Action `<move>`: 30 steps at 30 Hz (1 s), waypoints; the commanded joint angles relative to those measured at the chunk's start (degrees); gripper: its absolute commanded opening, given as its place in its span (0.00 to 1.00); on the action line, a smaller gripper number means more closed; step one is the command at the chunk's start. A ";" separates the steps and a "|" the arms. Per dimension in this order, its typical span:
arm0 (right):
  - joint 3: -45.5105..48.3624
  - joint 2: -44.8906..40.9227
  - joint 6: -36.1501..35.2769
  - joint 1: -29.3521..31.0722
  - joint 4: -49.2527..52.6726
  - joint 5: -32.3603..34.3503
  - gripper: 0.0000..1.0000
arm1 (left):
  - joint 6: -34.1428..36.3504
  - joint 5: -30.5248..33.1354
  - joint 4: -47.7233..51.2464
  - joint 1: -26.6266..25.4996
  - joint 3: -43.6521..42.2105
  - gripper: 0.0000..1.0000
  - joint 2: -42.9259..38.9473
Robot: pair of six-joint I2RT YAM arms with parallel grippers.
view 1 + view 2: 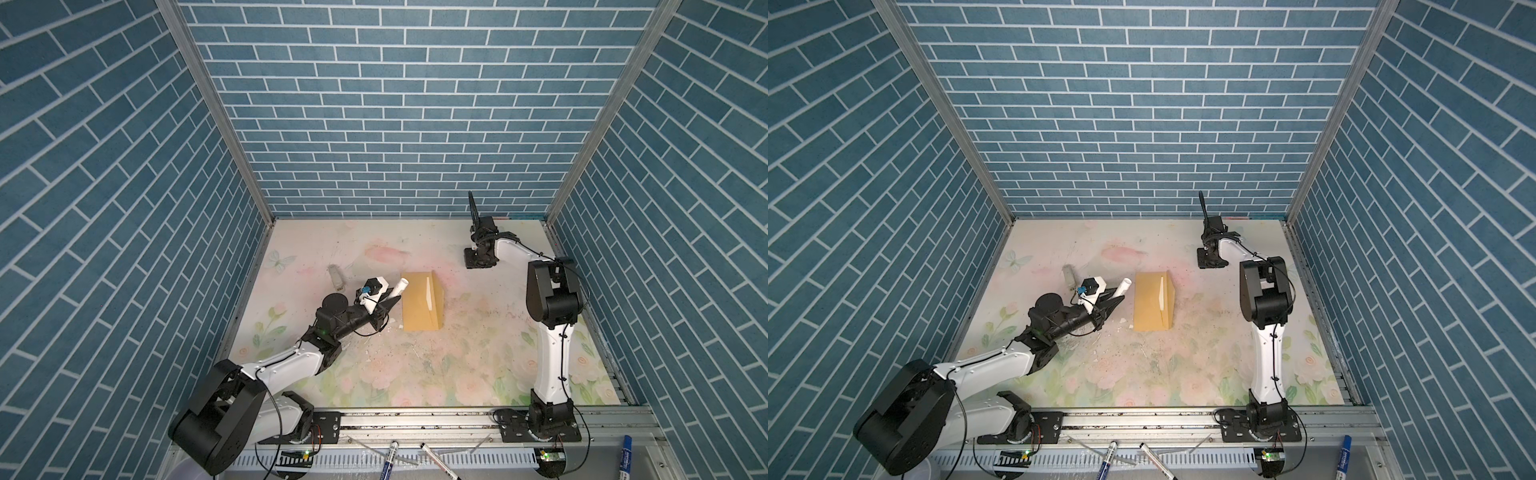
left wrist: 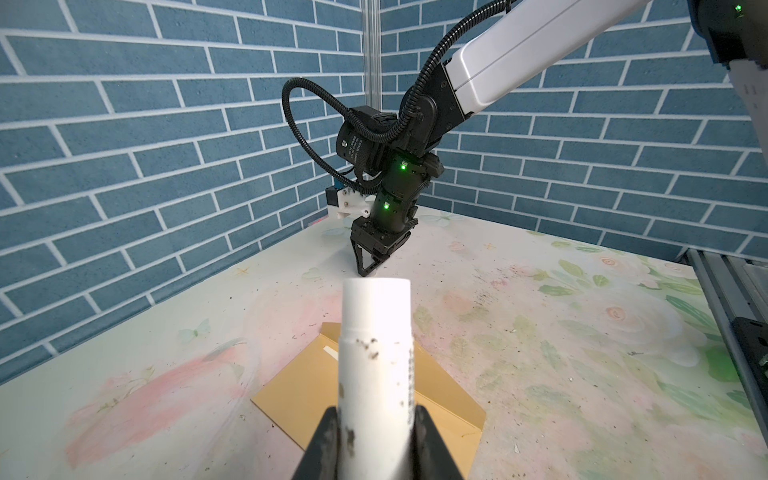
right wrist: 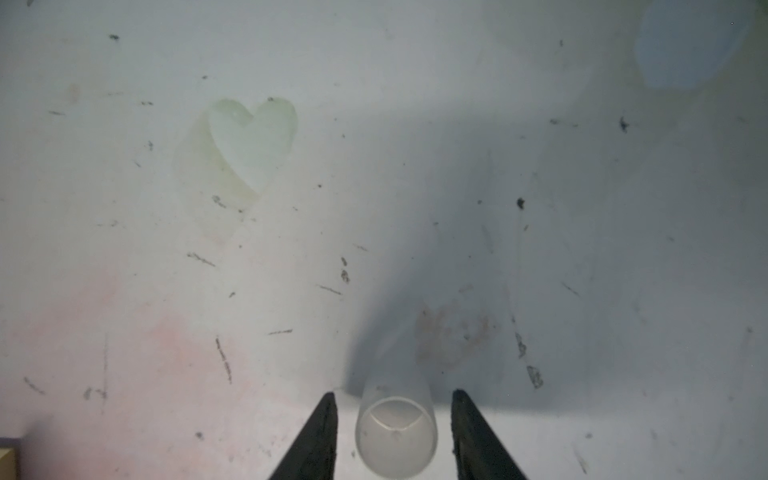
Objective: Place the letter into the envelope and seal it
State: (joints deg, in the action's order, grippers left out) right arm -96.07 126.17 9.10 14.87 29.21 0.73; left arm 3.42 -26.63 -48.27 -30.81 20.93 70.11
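A: While the left gripper (image 2: 376,434) pinches that white plastic cylindrical tube (image 2: 376,332), where does the long mustard-yellow kraft paper envelope (image 1: 420,309) lie?

B: Mid-table on the floral-printed tabletop (image 1: 457,365), just beside the tube's tip, at its three o'clock in both top views. Whether its flap lies fully flat I cannot tell.

A: And the right gripper (image 3: 393,394)?

B: Well apart, at the envelope's one o'clock, near the back wall, pointing down. Its jaws stand spread, a small translucent cylindrical cap (image 3: 395,436) between them, touching neither finger.

A: Anything else?

B: A small greyish translucent tube (image 1: 336,277) lies on the tabletop at the left gripper's ten o'clock.
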 commanded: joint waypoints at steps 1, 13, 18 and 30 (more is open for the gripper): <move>-1.12 -0.13 -1.39 -0.20 1.82 -0.23 0.56 | -0.38 0.50 -0.32 -0.48 0.50 0.00 -0.27; 10.49 -24.18 2.43 -0.07 -1.26 -8.04 0.64 | -3.82 7.37 -3.06 -1.82 0.86 0.00 -0.45; 19.65 -37.53 8.14 1.49 -9.95 -21.95 0.66 | -4.97 10.89 -6.43 -3.80 1.22 0.00 0.63; 25.18 -46.47 18.01 18.40 -19.18 -29.65 0.79 | -8.50 13.09 -12.81 -5.32 2.46 0.00 3.25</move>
State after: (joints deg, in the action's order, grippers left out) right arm -72.84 79.92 23.05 31.14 13.08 -26.85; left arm -4.08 -14.20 -57.78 -35.64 21.50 73.06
